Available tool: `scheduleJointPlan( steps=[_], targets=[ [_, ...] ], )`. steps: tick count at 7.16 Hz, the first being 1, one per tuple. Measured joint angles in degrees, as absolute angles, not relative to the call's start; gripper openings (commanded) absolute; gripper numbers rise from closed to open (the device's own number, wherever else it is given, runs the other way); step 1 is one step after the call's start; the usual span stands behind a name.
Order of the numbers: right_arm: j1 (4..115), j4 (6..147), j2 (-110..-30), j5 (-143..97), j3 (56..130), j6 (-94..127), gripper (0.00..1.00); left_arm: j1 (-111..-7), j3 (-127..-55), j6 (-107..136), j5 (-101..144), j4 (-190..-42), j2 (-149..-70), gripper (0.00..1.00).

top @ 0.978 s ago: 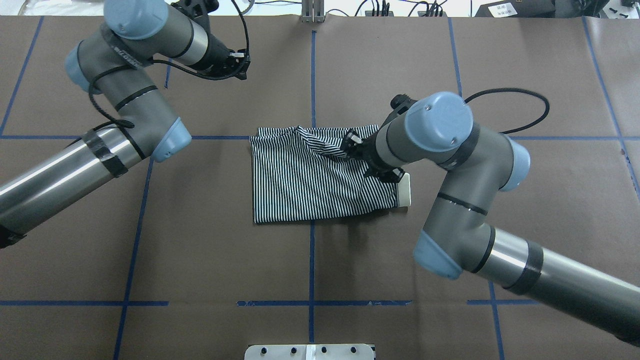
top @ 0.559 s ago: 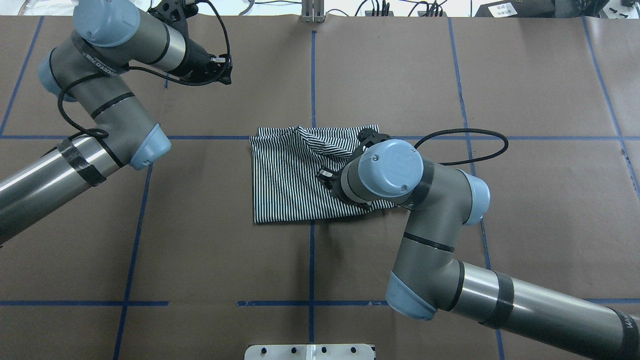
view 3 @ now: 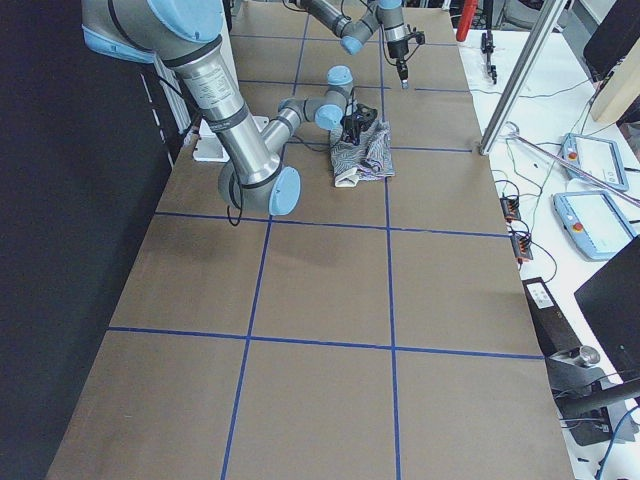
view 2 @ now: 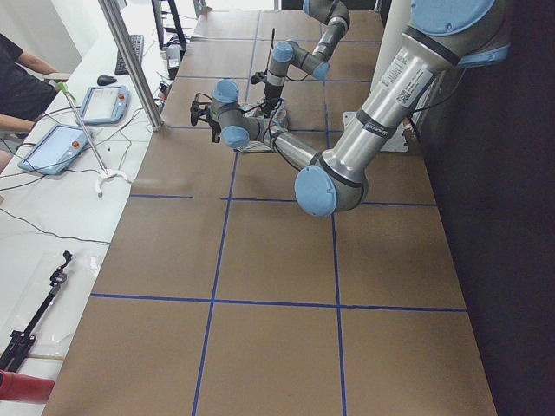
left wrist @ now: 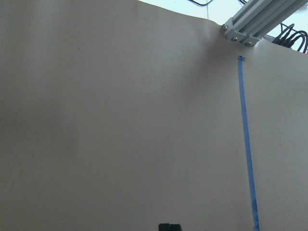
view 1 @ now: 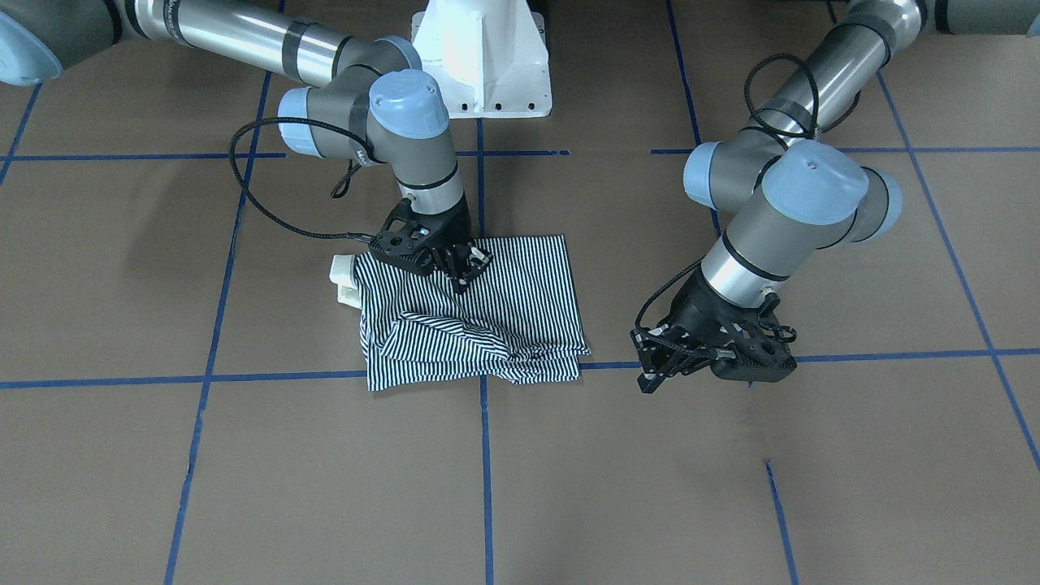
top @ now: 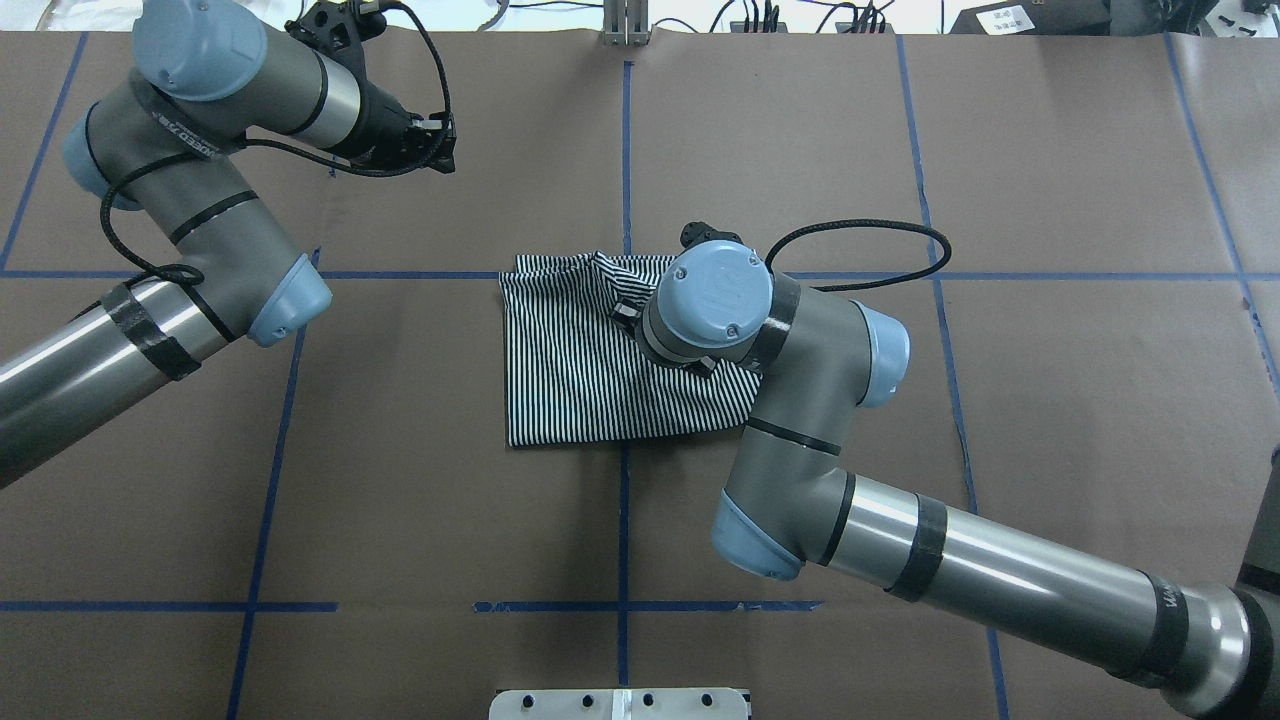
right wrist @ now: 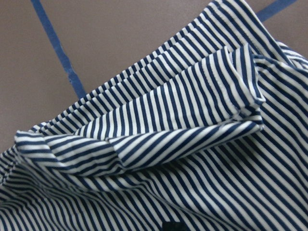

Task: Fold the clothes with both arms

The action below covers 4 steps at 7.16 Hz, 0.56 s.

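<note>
The striped polo shirt [view 1: 504,301] is lying folded into a rough rectangle near the middle of the brown worktop [view 1: 731,487], right where two blue tape lines [view 1: 486,455] are crossing. Its edge farthest from the robot is bunching into a loose, rumpled fold [right wrist: 159,144], and the cream collar [view 1: 345,280] is poking out at the end on the robot's right.

The right arm [top: 800,340] is reaching in over the shirt, and its wrist is hiding part of the cloth in the overhead view. The right pincer [view 1: 470,268] is pointing down at the striped fabric near the middle of the shirt, just short of the rumpled fold. Its fingers are looking closed in the front-facing view, with a bit of cloth caught between them.

The left arm [top: 210,200] is bending away on the robot's left. The left pincer [view 1: 643,361] is hanging over bare worktop, clear of the shirt, with its fingers closed and nothing between them.
</note>
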<state>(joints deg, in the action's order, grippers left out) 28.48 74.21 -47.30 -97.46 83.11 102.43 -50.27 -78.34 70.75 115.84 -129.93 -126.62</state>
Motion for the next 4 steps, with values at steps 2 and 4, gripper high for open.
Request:
scheduleJointPlan(
  steps=[2, 4],
  targets=[
    [30.0, 74.2, -44.5, -97.6, 78.2, 101.0, 0.0, -50.3, -79.6, 70.9, 115.8, -129.9, -125.8, 0.0],
    [32.0, 74.1, -43.6, -97.9, 75.7, 99.2, 0.0, -50.3, -80.1, 71.1, 115.8, -129.9, -125.7, 0.0]
  ],
)
